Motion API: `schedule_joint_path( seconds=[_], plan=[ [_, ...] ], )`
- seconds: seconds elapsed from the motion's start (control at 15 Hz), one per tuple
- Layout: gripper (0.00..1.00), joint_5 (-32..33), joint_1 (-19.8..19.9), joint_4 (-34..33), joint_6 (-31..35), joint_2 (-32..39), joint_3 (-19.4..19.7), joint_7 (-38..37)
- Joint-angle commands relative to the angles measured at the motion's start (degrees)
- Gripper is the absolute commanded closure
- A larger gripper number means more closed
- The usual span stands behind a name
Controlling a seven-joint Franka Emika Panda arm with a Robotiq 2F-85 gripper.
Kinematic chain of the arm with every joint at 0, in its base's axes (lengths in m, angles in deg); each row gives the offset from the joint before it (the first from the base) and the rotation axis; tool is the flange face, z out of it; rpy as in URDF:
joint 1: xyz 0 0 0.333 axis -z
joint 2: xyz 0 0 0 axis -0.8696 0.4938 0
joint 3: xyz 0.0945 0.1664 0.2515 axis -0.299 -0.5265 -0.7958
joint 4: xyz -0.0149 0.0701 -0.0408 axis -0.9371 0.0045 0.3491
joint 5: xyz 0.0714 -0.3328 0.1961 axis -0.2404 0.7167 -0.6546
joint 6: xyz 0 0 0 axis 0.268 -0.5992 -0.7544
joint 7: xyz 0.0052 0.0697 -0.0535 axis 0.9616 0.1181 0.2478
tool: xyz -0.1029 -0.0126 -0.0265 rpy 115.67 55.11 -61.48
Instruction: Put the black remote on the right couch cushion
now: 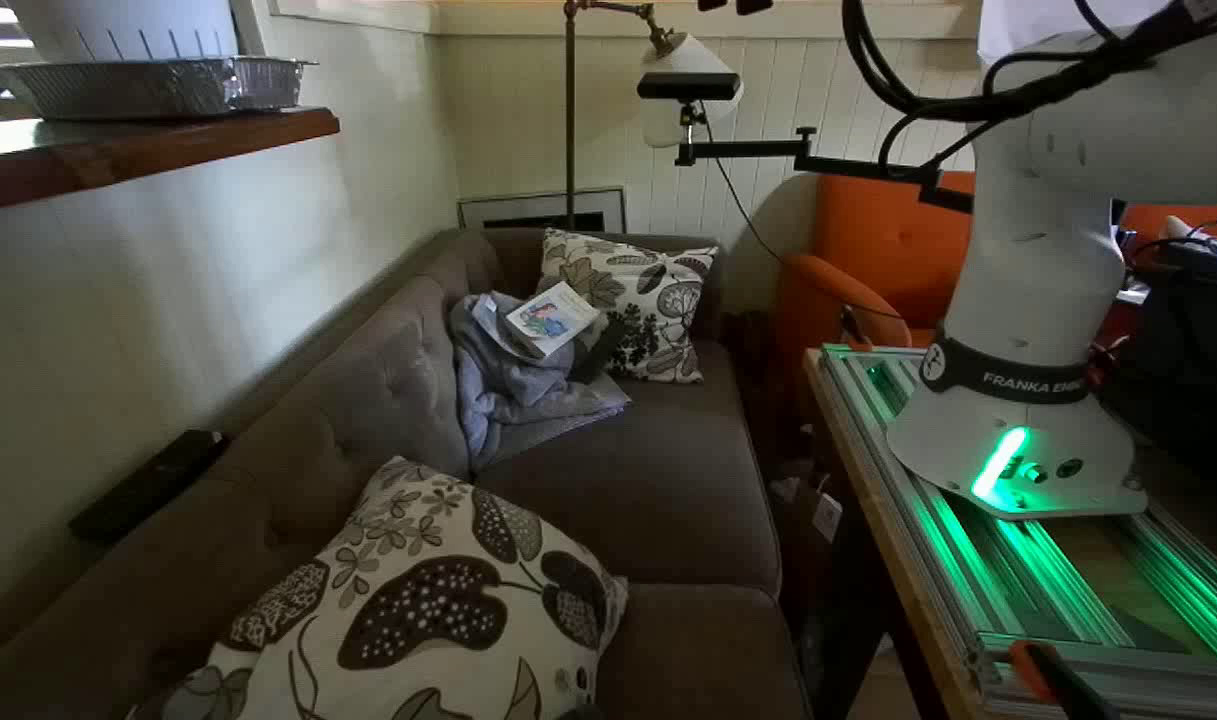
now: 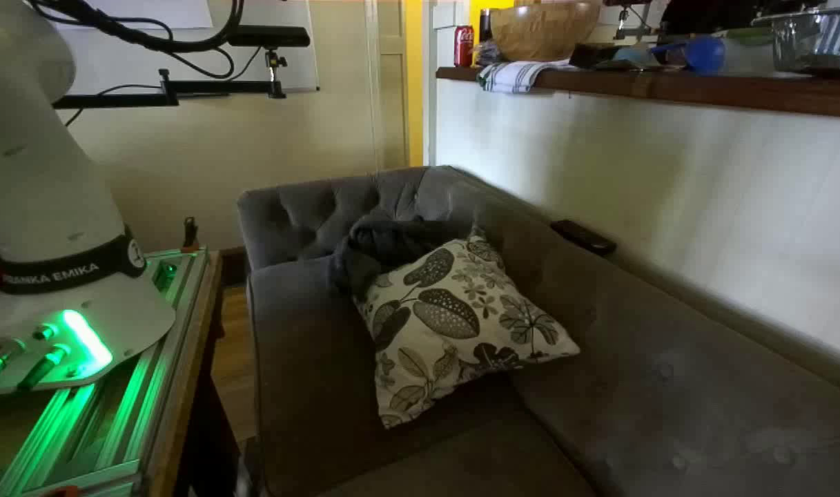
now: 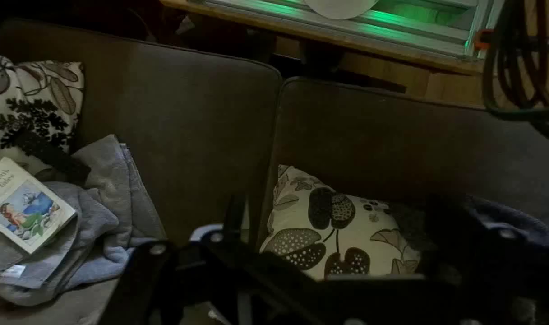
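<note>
Two slim black bars look like remotes. One black remote (image 1: 150, 486) lies on top of the couch backrest by the wall, also seen in an exterior view (image 2: 584, 237). Another dark bar (image 3: 53, 157) leans between a leaf pillow and the grey blanket, also visible in an exterior view (image 1: 596, 350). Two grey-brown seat cushions meet at a seam. In the wrist view the right cushion (image 3: 378, 140) holds a leaf pillow; the left cushion (image 3: 179, 104) borders the blanket. My gripper (image 3: 342, 216) is open and empty above the couch; it is outside both exterior views.
Leaf pillows (image 1: 448, 600) (image 1: 633, 290) lie on both cushions. A book (image 1: 553, 318) rests on the grey blanket (image 1: 528, 390). A dark cloth (image 2: 375, 245) lies behind a pillow. The robot's table (image 1: 868, 530), a wall ledge (image 2: 654, 84) and a floor lamp (image 1: 571, 120) stand around the couch.
</note>
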Motion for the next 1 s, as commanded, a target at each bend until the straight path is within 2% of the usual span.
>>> schedule_joint_path(
  seconds=[0.0, 0.4, 0.6, 0.93],
  plan=[
    [0.0, 0.3, -0.8, -0.1, -0.2, 0.1, 0.5, -0.4],
    [0.0, 0.3, -0.8, -0.1, -0.2, 0.1, 0.6, -0.4],
    [0.0, 3.1, -2.3, -0.2, 10.2, 3.7, 1.2, 5.9],
    [0.0, 7.0, -3.8, -1.4, 28.6, 13.7, 1.2, 15.6]
  ],
)
